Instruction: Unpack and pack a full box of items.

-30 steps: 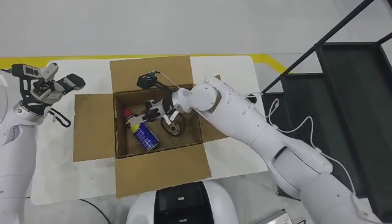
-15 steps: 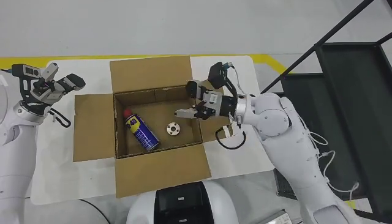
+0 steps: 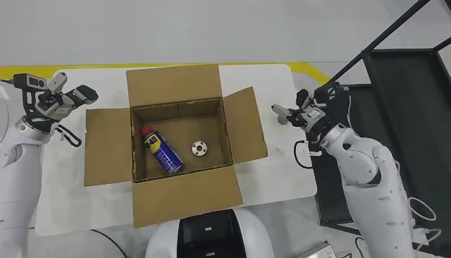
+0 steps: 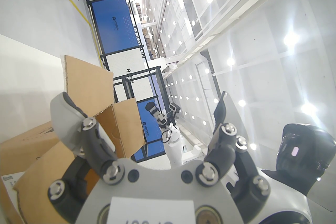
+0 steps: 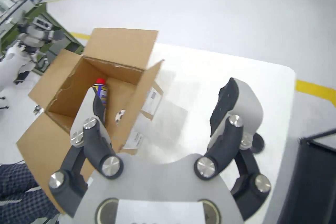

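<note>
Brown cardboard box [image 3: 173, 85] stands open on the white table [image 3: 264, 82], its flaps folded outward. On its floor a blue-and-yellow spray can [image 3: 163, 152] with a red cap lies near the left wall. A small round metal disc [image 3: 200, 148] lies just beside the can, not touching it. The right gripper [image 5: 161, 93] hangs over the table's right edge, jaws wide and empty. The left gripper [image 4: 141, 101] sits beyond the left flap, jaws also wide, holding nothing.

Top view: overhead, facing straight down on white table [image 3: 282, 180] and open brown cardboard box [image 3: 173, 85]; left wrist view: low, close beside box, tilted up to ceiling; right wrist view: farther off, angled down into box; box common to all three.
</note>
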Robot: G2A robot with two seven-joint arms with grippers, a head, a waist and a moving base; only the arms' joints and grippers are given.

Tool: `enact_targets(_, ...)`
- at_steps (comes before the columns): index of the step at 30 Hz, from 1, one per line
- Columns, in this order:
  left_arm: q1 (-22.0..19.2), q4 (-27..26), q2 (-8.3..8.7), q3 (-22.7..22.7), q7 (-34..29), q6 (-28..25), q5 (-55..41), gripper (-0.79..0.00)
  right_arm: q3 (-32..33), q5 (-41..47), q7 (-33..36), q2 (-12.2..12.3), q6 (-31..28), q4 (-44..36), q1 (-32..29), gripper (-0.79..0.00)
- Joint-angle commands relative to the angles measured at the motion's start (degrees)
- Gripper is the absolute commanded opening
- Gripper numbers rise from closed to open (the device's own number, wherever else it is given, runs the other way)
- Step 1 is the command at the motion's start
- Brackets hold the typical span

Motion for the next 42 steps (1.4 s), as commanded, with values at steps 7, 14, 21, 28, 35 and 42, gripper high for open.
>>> enact_targets(7, 0.00, 0.00, 0.00, 0.00, 0.00, 0.00, 0.00, 0.000, -1.72, -0.69, 4.11, 0.18, 5.05, 7.97, 2.52, 0.000)
enact_targets(14, 0.00, 0.00, 0.00, 0.00, 0.00, 0.00, 0.00, 0.000, -4.04, -4.37, 5.41, 0.39, 7.43, 16.14, 7.41, 0.000)
enact_targets(21, 0.00, 0.00, 0.00, 0.00, 0.00, 0.00, 0.00, 0.000, -6.18, -8.92, 6.59, 0.61, 8.79, 21.02, 11.12, 0.000)
enact_targets(28, 0.00, 0.00, 0.00, 0.00, 0.00, 0.00, 0.00, 0.000, -6.37, -8.99, 6.73, 0.64, 8.42, 21.26, 11.37, 0.000)
enact_targets(35, 0.00, 0.00, 0.00, 0.00, 0.00, 0.00, 0.00, 0.000, -6.37, -8.99, 6.73, 0.64, 8.42, 21.26, 11.37, 0.000)
enact_targets(42, 0.00, 0.00, 0.00, 0.00, 0.00, 0.00, 0.00, 0.000, -10.61, -20.07, 4.05, 0.19, 20.06, 24.41, 13.82, 0.000)
